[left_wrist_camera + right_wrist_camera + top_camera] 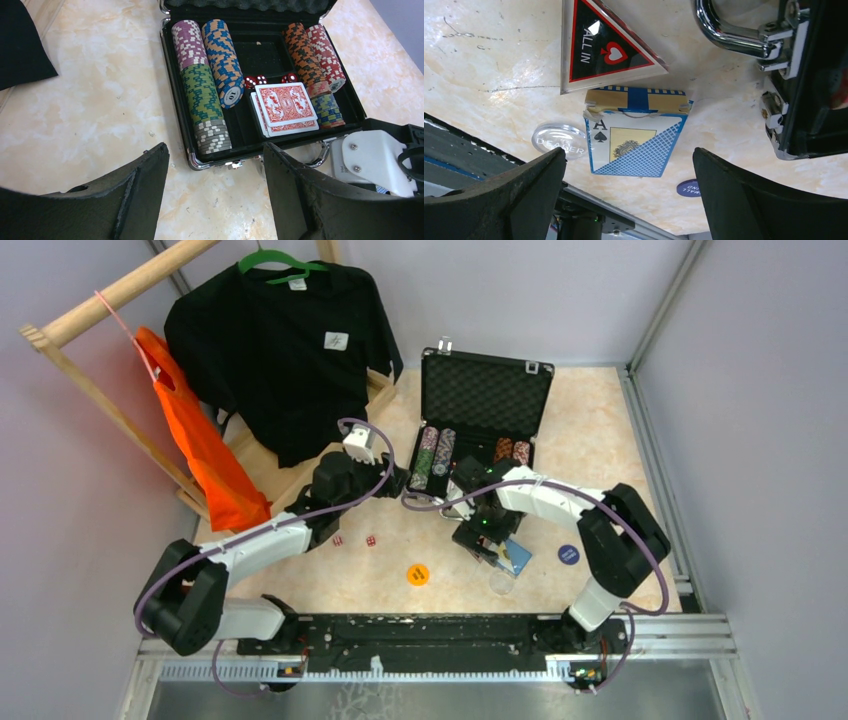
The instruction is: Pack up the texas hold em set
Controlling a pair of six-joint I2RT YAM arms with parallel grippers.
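Observation:
The black case (487, 388) stands open at the back with its foam lid up. In the left wrist view the case (176, 100) holds rows of striped chips (202, 85), red-backed cards (285, 105) and red dice (255, 80). My left gripper (215, 165) is open and empty just before the case's front left corner. My right gripper (629, 152) is open above a blue card box (634, 132), near a triangular "All In" token (604, 47) and a clear dealer token (558, 140). Two red dice (354, 540), an orange token (418, 574) and a blue token (568, 554) lie on the table.
A black T-shirt (285, 350) and an orange bag (205, 450) hang on a wooden rack at the back left. The case's chrome handle (724, 35) faces the right gripper. A metal rail (430, 635) runs along the near edge, and walls close in the sides.

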